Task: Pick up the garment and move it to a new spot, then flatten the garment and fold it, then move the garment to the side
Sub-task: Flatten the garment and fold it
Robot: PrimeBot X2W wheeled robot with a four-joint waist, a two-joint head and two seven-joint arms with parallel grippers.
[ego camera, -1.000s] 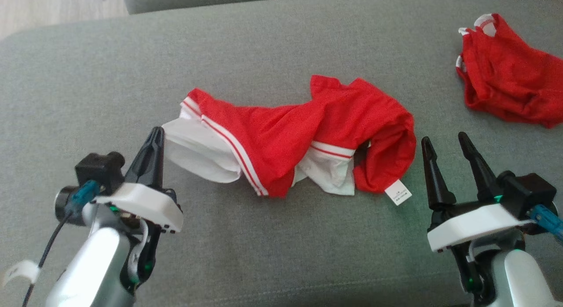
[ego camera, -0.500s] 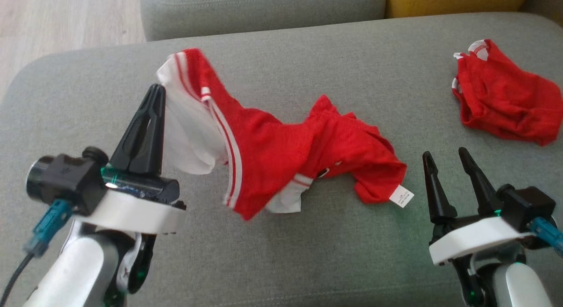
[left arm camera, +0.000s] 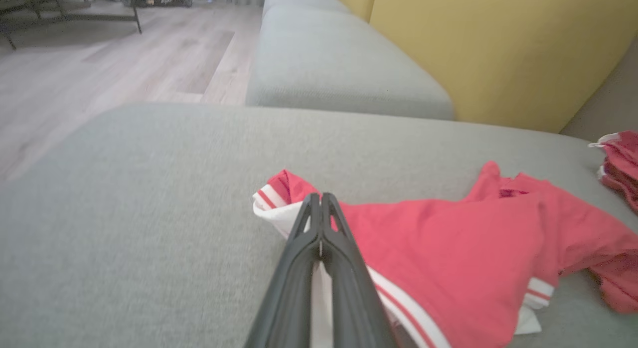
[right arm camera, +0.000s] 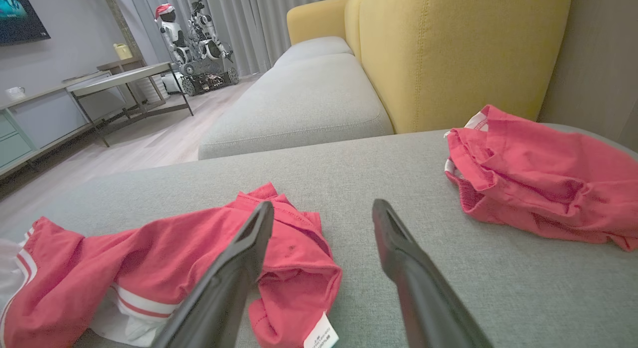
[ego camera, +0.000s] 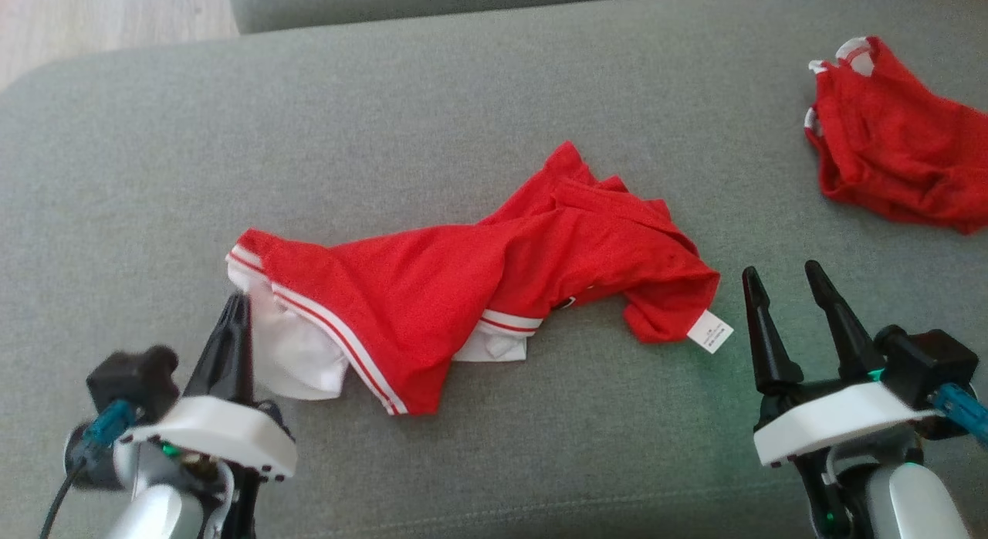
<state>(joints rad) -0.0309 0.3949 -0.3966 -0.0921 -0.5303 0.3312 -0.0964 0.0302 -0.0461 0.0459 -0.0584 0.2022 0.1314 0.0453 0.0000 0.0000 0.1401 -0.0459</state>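
The garment point(ego camera: 463, 292) is a red T-shirt with white sleeves and striped trim, lying crumpled and stretched out across the grey sofa cushion point(ego camera: 463, 91). My left gripper point(ego camera: 235, 301) is shut on its white sleeve at the garment's left end. In the left wrist view the closed left gripper point(left arm camera: 319, 196) has white cloth pinched between its fingers, with the garment point(left arm camera: 448, 248) spreading away to the right. My right gripper point(ego camera: 779, 270) stands open just right of the garment's white tag point(ego camera: 710, 332), holding nothing. In the right wrist view the right gripper point(right arm camera: 323, 206) hovers just right of the garment's point(right arm camera: 149, 258) right end.
A smaller red garment point(ego camera: 888, 145) with thin white edging lies at the cushion's far right, seen also as a red heap point(right arm camera: 533, 178). A yellow backrest point(right arm camera: 448, 54) rises behind the cushion. Wooden floor point(ego camera: 77, 14) lies beyond the cushion's left edge.
My left gripper raised the sleeve, then brought it down and toward me, so the garment now lies drawn out to the left. The right gripper has stayed put. The head camera shifted.
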